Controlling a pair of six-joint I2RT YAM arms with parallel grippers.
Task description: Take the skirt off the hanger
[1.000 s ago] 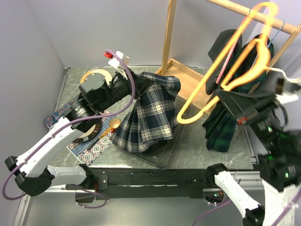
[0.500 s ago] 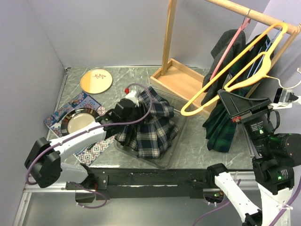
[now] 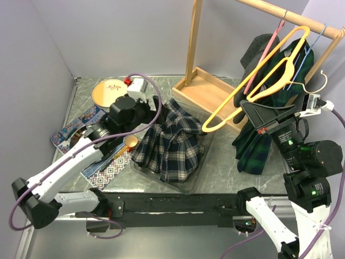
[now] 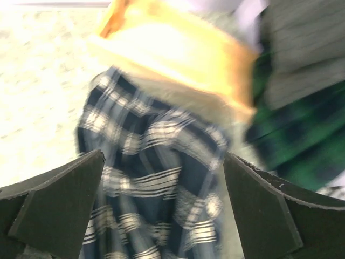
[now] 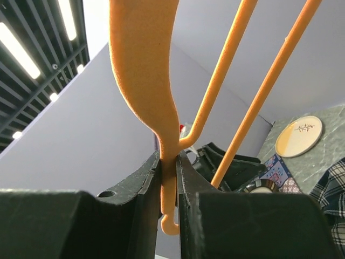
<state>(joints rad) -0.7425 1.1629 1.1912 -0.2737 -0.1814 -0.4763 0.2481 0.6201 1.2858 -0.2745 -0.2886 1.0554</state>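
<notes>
The skirt (image 3: pixel 171 143), navy and white plaid, lies crumpled in a clear tray (image 3: pixel 190 183) at mid table, off the hanger. My left gripper (image 3: pixel 151 110) hovers just above its left edge, open. In the left wrist view the plaid skirt (image 4: pixel 156 178) fills the space below the spread left gripper (image 4: pixel 164 208), blurred and untouched. The orange hanger (image 3: pixel 253 91) hangs bare and slanted in the air at the right. My right gripper (image 3: pixel 257 110) is shut on it. In the right wrist view the right gripper (image 5: pixel 168 183) pinches the hanger (image 5: pixel 145 70) near its small end hook.
A wooden clothes rack (image 3: pixel 207 89) stands at the back right. A dark green plaid garment (image 3: pixel 250 143) hangs from it on a blue hanger (image 3: pixel 264 51). A tan plate (image 3: pixel 107 93) and a patterned mat (image 3: pixel 110 168) lie at the left.
My left gripper lowered the skirt into the tray, opened, let it go and drew back up and left. The right gripper swung the bare hanger slightly.
</notes>
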